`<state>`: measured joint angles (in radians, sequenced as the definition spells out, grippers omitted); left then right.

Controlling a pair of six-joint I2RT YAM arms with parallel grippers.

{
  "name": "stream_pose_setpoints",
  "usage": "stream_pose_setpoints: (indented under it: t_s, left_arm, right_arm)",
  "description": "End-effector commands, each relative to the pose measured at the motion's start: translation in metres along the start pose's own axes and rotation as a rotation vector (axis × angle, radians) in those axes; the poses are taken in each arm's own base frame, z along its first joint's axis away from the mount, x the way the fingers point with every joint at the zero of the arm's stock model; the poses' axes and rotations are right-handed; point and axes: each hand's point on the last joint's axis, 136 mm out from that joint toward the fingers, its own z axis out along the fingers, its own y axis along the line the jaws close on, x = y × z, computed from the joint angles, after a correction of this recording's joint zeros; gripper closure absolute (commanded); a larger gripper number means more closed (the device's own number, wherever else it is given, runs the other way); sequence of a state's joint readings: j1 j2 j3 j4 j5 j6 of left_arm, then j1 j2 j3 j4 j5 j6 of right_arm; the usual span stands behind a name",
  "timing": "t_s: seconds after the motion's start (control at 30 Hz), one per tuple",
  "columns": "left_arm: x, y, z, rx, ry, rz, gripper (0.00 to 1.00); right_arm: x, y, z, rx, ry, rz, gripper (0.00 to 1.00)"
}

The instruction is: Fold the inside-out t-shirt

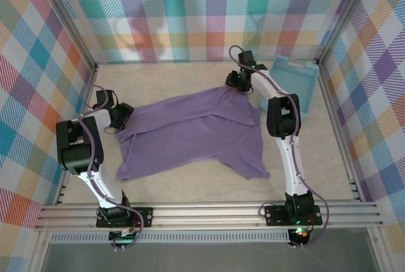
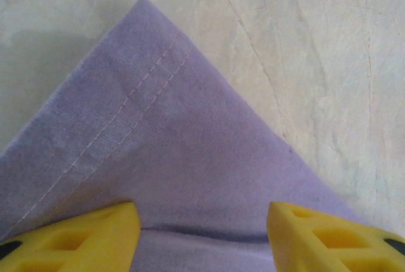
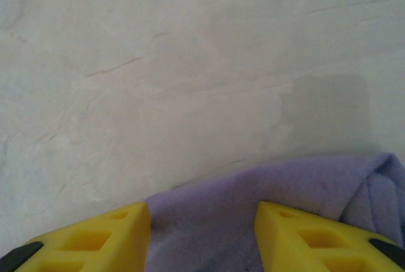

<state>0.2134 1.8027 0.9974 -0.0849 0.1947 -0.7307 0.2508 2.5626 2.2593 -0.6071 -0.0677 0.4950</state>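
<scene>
we take this for a robotics lab test cell, not a home: a left arm (image 1: 76,148) and a right arm (image 1: 288,158), white with black joints, are bolted to aluminium rails (image 1: 209,212) at the near edge of a pale table (image 1: 190,186). loose cables trail along both. the same metal framing (image 1: 69,25) rises at the corners, and bright plaid panels (image 1: 209,6) wall the table in on three sides.

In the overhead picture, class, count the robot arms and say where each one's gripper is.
2. The left gripper is at the t-shirt's left corner; the right gripper is at its far edge, near the blue basket. None looks hidden.
</scene>
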Motion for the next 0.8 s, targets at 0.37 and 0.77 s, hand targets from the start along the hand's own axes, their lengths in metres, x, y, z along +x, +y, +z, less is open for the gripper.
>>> stream_pose_setpoints:
  t_s: [0.37,0.77]
  left_arm:
    - [0.003,-0.030,-0.056,-0.026,0.033,0.114,0.23]
    - [0.093,-0.010,-0.136,-0.107,-0.043,0.326,0.11]
  right_arm:
    - [-0.037,0.034,-0.085,-0.101,-0.062,-0.133,0.46]
    - [0.123,0.001,-0.180,-0.017,0.071,-0.166,0.42]
